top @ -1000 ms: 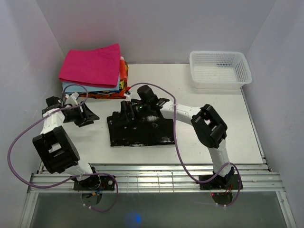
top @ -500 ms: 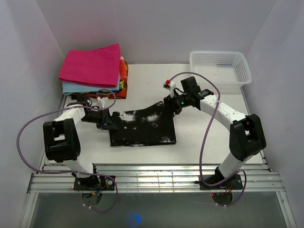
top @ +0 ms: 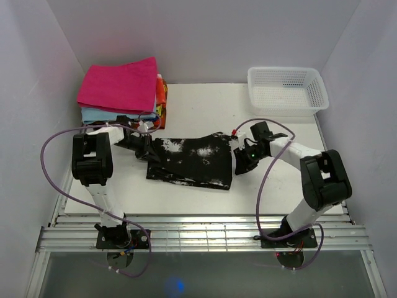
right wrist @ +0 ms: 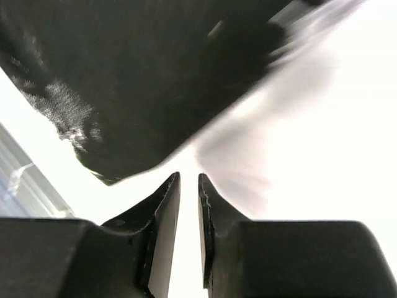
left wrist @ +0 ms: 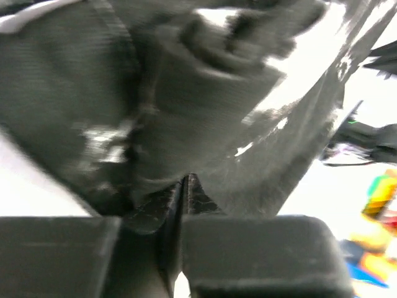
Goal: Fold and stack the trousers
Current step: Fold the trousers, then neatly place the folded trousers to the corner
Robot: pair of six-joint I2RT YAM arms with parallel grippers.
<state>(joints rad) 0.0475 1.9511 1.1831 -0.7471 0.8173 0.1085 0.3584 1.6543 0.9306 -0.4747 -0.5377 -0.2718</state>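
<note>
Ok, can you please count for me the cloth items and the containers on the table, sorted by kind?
Pair of trousers: 1
Folded cloths in the stack, by the colours that show: 3 (pink cloth, light-blue cloth, orange cloth)
White basket: 1
Total: 5

One pair of trousers [top: 192, 161], one white basket [top: 288, 107], at least three folded cloths [top: 119, 85] stacked upper left, and two arms: left arm [top: 92, 162], right arm [top: 322, 177].
</note>
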